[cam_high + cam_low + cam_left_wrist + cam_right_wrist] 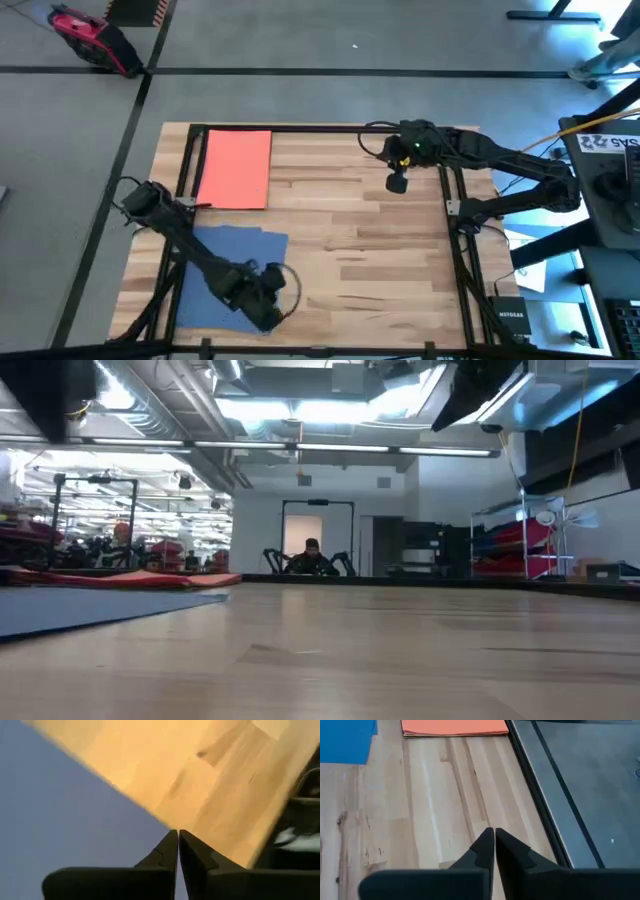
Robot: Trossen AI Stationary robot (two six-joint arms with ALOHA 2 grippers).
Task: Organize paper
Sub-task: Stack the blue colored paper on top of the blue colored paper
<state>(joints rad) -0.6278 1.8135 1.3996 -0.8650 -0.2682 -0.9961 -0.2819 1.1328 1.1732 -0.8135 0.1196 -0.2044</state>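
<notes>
An orange sheet of paper lies flat at the table's far left; it also shows in the right wrist view. A blue sheet lies flat at the near left, and in the low view the blue sheet shows in front of the orange one. My left gripper is shut, with its tips over the blue sheet's right edge near the table's front. My right gripper is shut over bare wood at the far right, away from both sheets. My left gripper's shut fingertips stand at the blue sheet's right edge, coming down from above. I cannot tell whether they touch or hold that edge. The sheet lies flat on the table.
Black frame rails run along the table's left side and right side. Bare wood spans the middle and right of the table. A person shows far off in the room behind.
</notes>
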